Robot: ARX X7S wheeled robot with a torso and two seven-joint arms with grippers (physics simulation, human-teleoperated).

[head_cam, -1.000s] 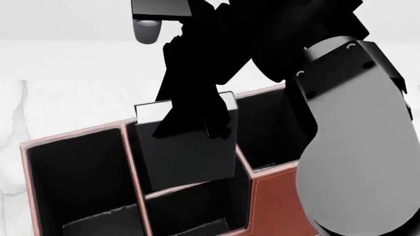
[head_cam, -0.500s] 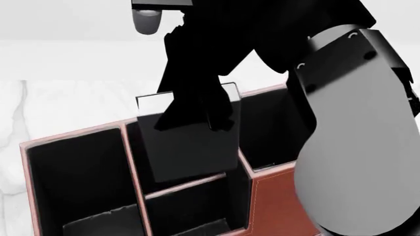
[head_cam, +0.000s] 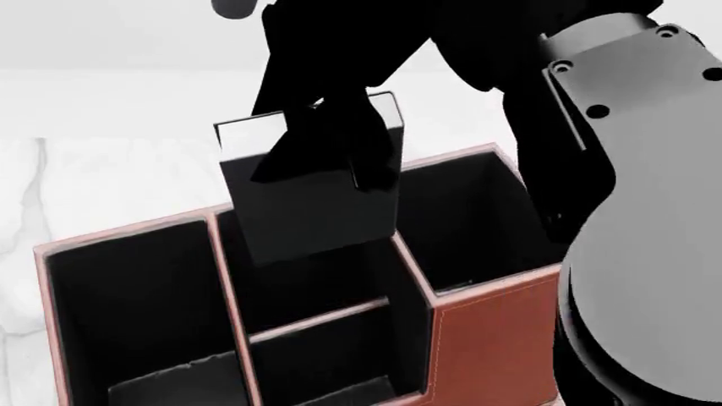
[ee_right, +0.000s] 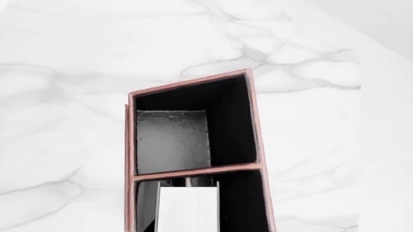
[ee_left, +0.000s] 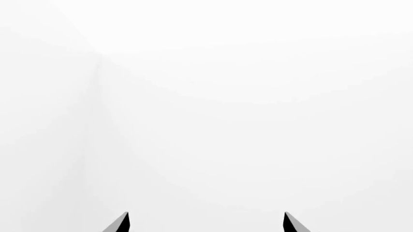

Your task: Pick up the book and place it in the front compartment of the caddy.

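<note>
1. In the head view the caddy [head_cam: 474,338] is filling the lower half of the frame, its reddish-brown outer wall showing at lower right and its pale pink rims outlining black-lined cells.
2. The large cell at lower left is showing only its dark floor; the large cell at centre right is likewise showing nothing inside.
3. Between them the middle section is split by a cross divider into two small cells, the nearer one at bottom centre and the farther one behind it; which of these is the front compartment I cannot tell.
4. The book [head_cam: 310,203] is hanging above the farther small cell, its lower edge just over the rim, its long axis near upright and leaning toward upper left, white page edges facing up.
5. The right gripper [head_cam: 321,148] is clamping the book's top, jaws closed on its covers.
6. In the right wrist view the book's white edge [ee_right: 187,210] is sitting over a cell of the caddy [ee_right: 193,170] on the marbled counter [ee_right: 65,121].
7. The left gripper [ee_left: 205,223] is showing two black tips spread apart, holding nothing.
</note>
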